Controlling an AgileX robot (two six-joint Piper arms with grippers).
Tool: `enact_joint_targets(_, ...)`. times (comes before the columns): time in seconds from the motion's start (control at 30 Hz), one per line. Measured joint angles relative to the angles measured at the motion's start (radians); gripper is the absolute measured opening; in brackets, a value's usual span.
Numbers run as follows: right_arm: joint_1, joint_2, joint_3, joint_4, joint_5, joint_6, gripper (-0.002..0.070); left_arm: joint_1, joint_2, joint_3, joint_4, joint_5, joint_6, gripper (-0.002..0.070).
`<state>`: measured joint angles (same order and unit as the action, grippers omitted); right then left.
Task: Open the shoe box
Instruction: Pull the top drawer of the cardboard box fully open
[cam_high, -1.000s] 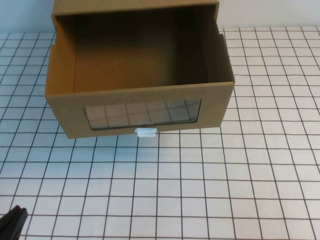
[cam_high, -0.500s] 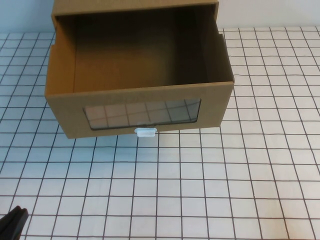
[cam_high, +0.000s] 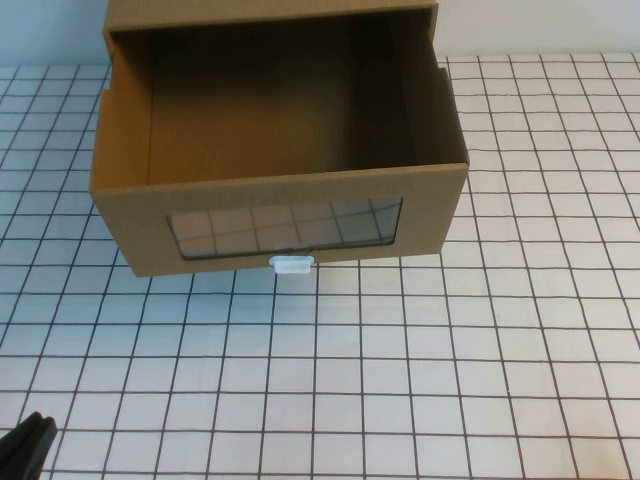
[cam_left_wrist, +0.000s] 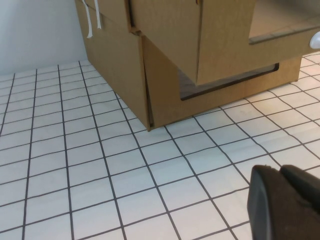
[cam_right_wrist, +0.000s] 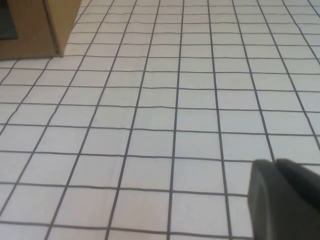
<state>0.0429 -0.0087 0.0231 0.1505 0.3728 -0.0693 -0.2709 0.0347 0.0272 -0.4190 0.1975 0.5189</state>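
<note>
The brown cardboard shoe box (cam_high: 430, 130) stands at the back of the table with its drawer slid out toward me, and the drawer's inside looks empty. The drawer front has a clear window (cam_high: 285, 228) and a small white pull tab (cam_high: 292, 264). The left gripper (cam_high: 25, 445) is low at the front left corner, far from the box, and its fingers are shut on nothing (cam_left_wrist: 278, 171). The left wrist view shows the box side (cam_left_wrist: 165, 60). The right gripper (cam_right_wrist: 274, 163) is shut over bare table, with a box corner (cam_right_wrist: 45, 25) far off.
The table (cam_high: 450, 380) is covered by a white cloth with a black grid. A pale wall (cam_high: 540, 25) rises behind the box. White straps (cam_left_wrist: 92, 20) hang on the box side in the left wrist view.
</note>
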Motion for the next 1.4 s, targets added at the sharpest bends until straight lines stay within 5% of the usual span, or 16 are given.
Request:
enact_joint_targets(0.8, -0.002, 0.000, 0.000, 0.000, 0.004, 0.000, -0.0013, 0.000, 0.000, 0.000, 0.000, 0.000, 0.000, -0.0002)
enact_joint_targets(0.93, -0.002, 0.000, 0.000, 0.000, 0.004, 0.000, -0.0013, 0.000, -0.009, 0.000, 0.111, -0.041, -0.037, -0.0002)
enact_joint_targets(1.13, -0.002, 0.000, 0.000, 0.000, 0.006, 0.000, -0.0013, 0.086, -0.043, 0.000, 0.283, -0.037, -0.267, -0.0002)
enact_joint_targets(1.4, -0.002, 0.000, 0.000, 0.000, 0.006, 0.000, -0.0013, 0.171, -0.044, 0.000, 0.306, 0.169, -0.304, -0.0002)
